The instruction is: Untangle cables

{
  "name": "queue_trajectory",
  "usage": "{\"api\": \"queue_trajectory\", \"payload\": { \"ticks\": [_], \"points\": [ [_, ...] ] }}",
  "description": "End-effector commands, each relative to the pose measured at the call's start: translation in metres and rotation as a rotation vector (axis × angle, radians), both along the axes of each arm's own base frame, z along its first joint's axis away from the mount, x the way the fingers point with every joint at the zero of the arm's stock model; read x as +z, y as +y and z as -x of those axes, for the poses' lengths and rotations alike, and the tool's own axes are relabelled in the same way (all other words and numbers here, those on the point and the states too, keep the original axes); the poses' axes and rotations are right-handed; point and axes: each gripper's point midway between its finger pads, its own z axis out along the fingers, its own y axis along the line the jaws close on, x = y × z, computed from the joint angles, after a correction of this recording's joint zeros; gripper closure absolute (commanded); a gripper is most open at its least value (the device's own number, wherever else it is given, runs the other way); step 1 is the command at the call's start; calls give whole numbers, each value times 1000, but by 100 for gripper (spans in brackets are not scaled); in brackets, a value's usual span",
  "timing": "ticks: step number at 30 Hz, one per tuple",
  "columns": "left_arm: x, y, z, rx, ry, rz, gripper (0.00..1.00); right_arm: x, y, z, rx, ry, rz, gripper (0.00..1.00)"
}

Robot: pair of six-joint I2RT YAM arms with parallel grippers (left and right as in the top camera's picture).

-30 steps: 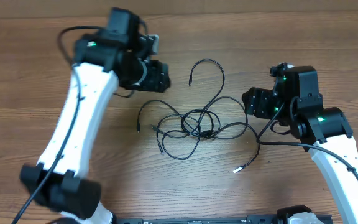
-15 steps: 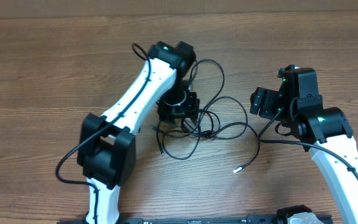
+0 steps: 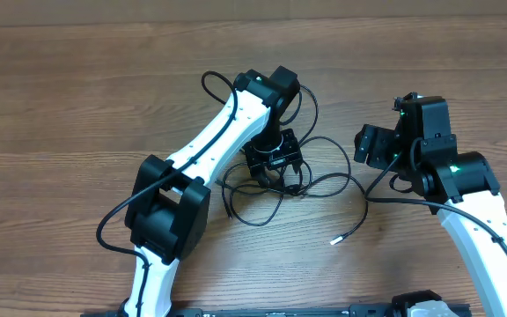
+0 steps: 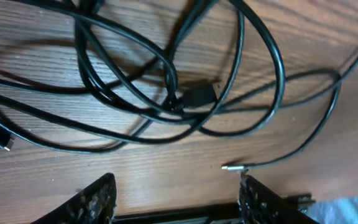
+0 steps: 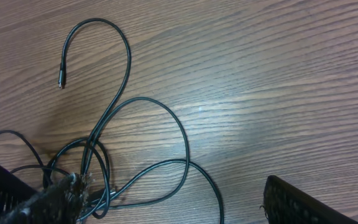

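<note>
Over the centrally lying knot of thin black flexible cables, the left gripper is poised spread and empty, the right gripper likewise aside; one strand should probably be pinched next.

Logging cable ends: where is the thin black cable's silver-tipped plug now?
Overhead, the silver-tipped plug lies on the wooden table, below and right of the cable tangle, nearer the right arm.

Bright, even light from above. Cables cast soft shadows on counter. Pale glare patch, right wrist view. Left claw slightly blurred.
</note>
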Motion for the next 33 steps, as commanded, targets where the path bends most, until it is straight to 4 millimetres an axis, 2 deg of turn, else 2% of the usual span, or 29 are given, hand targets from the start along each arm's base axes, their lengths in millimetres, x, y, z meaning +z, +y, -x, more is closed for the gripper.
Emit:
{"api": "queue_trajectory", "payload": {
  "ticks": [1,8,11,16,23,29,31,33],
  "points": [
    [-21,7,5,54,33,-82,37,6,-2,-1,-13,-20,7,10],
    [-51,16,10,72,32,-117,41,6,-2,-1,-12,-20,6,11],
    [-62,25,4,66,-12,-165,49,6,-1,-1,-10,-20,4,10],
    [-66,44,-8,53,-90,-271,64,6,-1,-1,-11,-21,4,11],
    [-69,43,-5,46,-85,-274,64,6,-1,-1,-11,-21,4,10],
    [-83,45,1,62,-78,-284,65,6,-1,-1,-10,-21,4,11],
    [-87,45,-1,58,-91,-278,67,7,-1,-1,-11,-21,4,10],
    [-87,41,-6,35,-114,-257,78,7,-1,-1,-11,-21,4,11]
  ]
}}
